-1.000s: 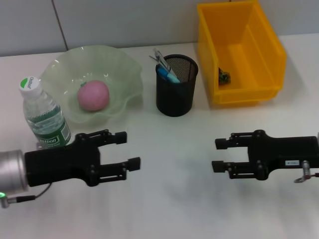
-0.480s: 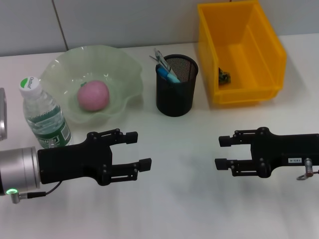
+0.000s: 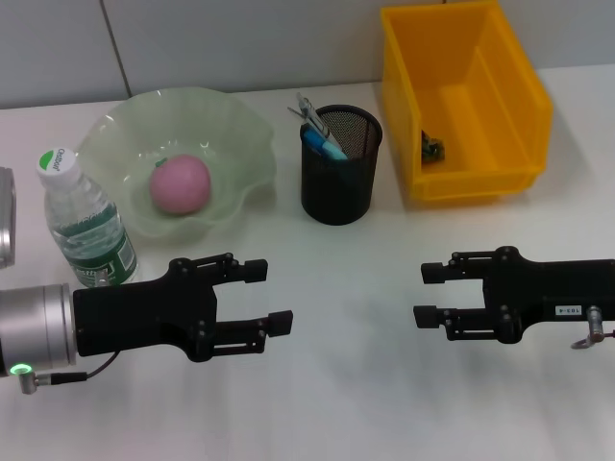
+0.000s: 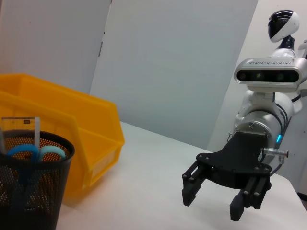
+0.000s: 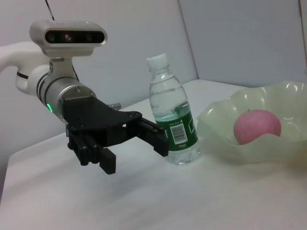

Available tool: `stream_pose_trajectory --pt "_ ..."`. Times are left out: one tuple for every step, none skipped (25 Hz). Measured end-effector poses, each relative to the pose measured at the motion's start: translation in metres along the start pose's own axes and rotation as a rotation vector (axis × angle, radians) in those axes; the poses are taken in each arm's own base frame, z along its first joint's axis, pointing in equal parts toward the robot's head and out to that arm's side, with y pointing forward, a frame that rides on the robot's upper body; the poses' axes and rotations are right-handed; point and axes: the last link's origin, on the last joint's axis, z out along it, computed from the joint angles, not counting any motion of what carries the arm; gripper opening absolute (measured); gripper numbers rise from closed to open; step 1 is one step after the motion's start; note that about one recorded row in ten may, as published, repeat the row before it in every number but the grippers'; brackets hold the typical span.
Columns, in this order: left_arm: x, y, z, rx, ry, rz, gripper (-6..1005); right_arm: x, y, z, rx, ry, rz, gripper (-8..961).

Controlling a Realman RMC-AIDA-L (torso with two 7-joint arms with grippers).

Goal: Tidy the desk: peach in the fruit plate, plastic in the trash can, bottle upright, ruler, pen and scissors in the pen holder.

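Note:
A pink peach (image 3: 180,184) (image 5: 256,125) lies in the green glass fruit plate (image 3: 240,120) (image 5: 288,148). The bottle (image 3: 82,226) (image 5: 172,120) stands upright beside the plate. The black mesh pen holder (image 3: 336,197) (image 4: 33,196) holds the scissors (image 4: 29,153), the ruler (image 4: 19,125) and a blue pen (image 3: 325,144). A small dark crumpled piece (image 3: 432,147), apparently the plastic, lies in the yellow trash can (image 3: 524,86) (image 4: 72,134). My left gripper (image 3: 267,296) (image 5: 134,155) hovers open and empty over the near table. My right gripper (image 3: 428,294) (image 4: 214,203) faces it, open and empty.
White table top (image 3: 346,384) stretches between and in front of both grippers. A grey wall (image 3: 240,38) runs behind the plate, holder and bin. The bottle stands just behind the left arm.
The left gripper has slid toward the table's middle since a second ago and has barely moved in the last half second. The right gripper shifted slightly outward. Objects stayed put.

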Motion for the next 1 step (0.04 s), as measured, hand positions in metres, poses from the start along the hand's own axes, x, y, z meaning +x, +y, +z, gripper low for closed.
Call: stream_pose_trajectory --pt "0.0 0.0 0.0 0.0 0.0 0.0 786 0.0 0.0 0.0 0.0 0.0 0.0 653"
